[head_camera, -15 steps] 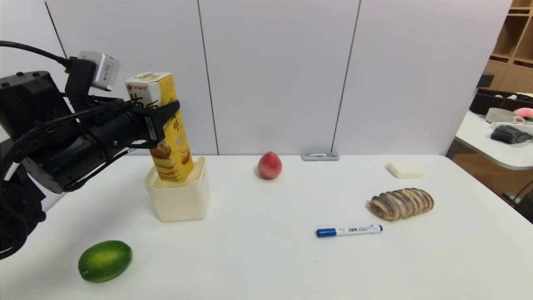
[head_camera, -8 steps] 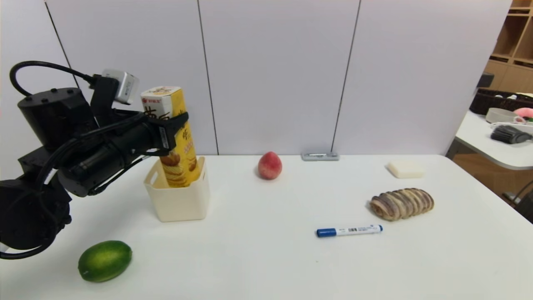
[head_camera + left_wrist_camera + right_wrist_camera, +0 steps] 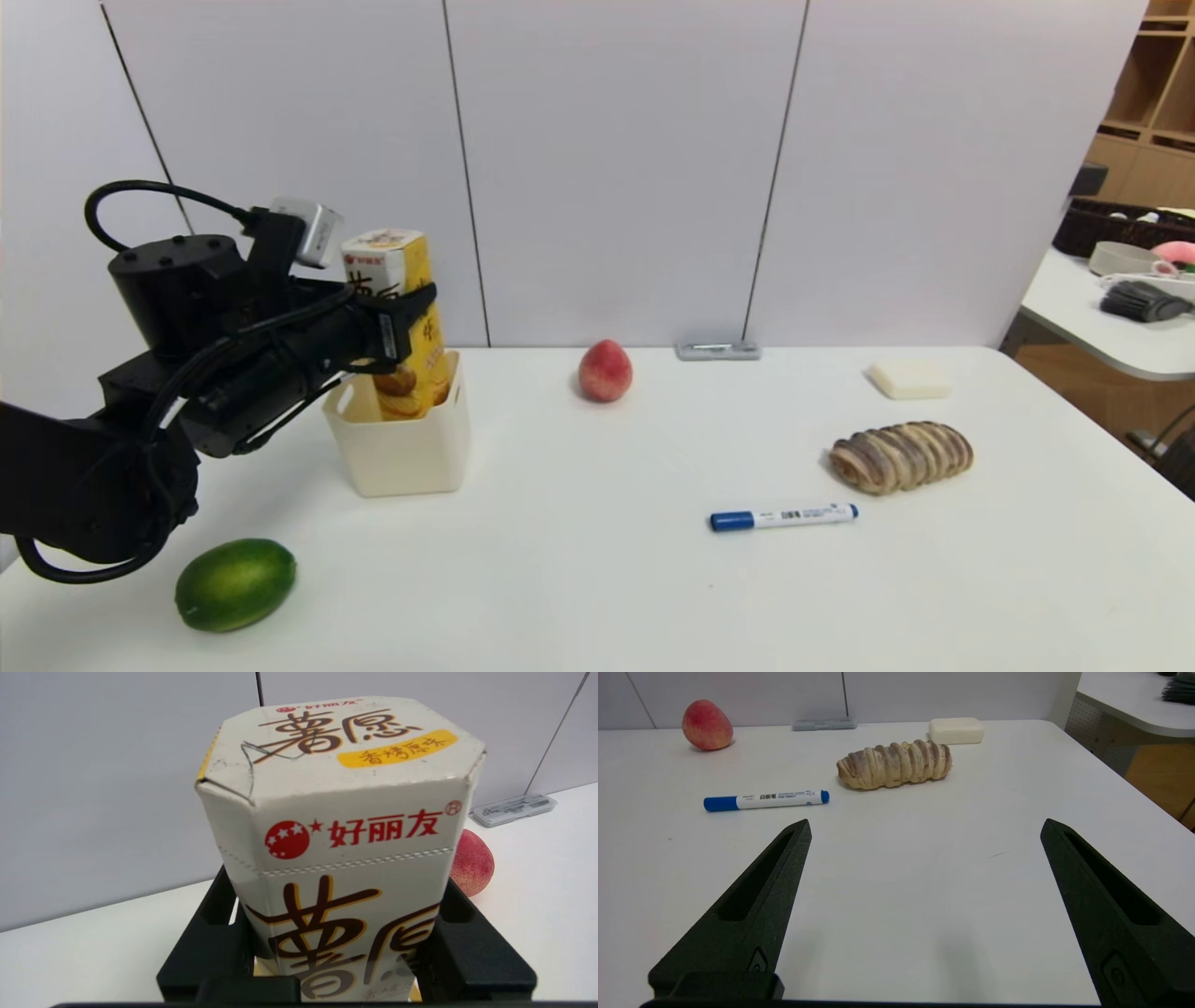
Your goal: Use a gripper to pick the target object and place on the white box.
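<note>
The tall yellow snack carton (image 3: 403,322) with brown characters and a white top stands upright with its lower part inside the cream-white box (image 3: 401,453) at the table's left. My left gripper (image 3: 411,313) is starting to open around the carton's upper half, one black finger on each side. In the left wrist view the carton (image 3: 345,858) fills the space between the fingers (image 3: 210,947); its bottom is hidden. My right gripper (image 3: 924,830) shows only in its own wrist view, open over bare table on the right side, holding nothing.
A green oval fruit (image 3: 234,584) lies near the front left. A red peach (image 3: 605,371) and a grey case (image 3: 718,351) sit by the back wall. A blue marker (image 3: 782,516), a bread loaf (image 3: 900,456) and a small cream block (image 3: 909,380) occupy the right half.
My left arm has carried the carton down and slightly right; it has sunk from near the box's rim to lower inside the box. The grip is starting to open.
</note>
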You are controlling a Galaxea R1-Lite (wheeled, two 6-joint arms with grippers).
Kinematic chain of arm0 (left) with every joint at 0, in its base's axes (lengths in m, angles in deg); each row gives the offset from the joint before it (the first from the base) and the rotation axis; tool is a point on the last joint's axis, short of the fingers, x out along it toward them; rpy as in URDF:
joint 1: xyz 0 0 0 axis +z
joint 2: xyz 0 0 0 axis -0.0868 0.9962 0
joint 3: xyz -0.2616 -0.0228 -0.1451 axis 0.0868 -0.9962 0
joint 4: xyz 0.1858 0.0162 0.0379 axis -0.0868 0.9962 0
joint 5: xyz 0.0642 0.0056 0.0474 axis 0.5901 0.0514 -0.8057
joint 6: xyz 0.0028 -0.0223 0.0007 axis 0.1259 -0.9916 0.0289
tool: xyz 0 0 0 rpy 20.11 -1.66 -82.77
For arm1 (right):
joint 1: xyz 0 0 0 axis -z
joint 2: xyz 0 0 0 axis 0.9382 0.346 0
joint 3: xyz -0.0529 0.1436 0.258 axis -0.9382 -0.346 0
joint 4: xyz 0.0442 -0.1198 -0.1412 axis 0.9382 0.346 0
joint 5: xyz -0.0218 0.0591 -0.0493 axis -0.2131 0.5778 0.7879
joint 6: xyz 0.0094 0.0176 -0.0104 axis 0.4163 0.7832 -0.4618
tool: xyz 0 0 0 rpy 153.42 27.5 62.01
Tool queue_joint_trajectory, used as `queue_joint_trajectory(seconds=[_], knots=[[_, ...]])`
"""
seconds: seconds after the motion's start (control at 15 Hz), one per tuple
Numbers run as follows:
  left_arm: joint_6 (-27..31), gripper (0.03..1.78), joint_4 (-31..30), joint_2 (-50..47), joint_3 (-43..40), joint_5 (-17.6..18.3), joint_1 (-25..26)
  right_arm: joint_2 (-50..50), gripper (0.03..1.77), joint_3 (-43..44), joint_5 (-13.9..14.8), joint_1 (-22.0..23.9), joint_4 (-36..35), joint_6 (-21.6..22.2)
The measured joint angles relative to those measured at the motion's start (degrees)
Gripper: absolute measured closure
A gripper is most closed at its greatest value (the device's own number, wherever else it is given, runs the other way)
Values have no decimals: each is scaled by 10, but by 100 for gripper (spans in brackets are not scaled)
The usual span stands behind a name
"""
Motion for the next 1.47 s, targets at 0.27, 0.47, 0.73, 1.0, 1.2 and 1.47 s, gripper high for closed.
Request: queue_joint_trajectory(seconds=[0.27, 0.47, 0.73, 1.0, 1.2, 1.47], knots=[[-3, 61, -1, 7, -2, 0, 3, 0, 10, 0, 0, 0, 0, 0], [-2, 45, -1, 6, -2, 0, 4, 0, 10, 0, 0, 0, 0, 0], [-3, 31, 6, -25, 3, -8, 5, 0, 10, 0, 0, 0, 0, 0], [-3, 23, 32, -105, -13, -24, 5, 0, 10, 0, 0, 0, 0, 0], [-2, 19, 80, -184, -27, -46, 18, 0, 10, 0, 0, 0, 0, 0], [1, 16, 182, -327, -72, -53, 59, 0, 10, 0, 0, 0, 0, 0]])
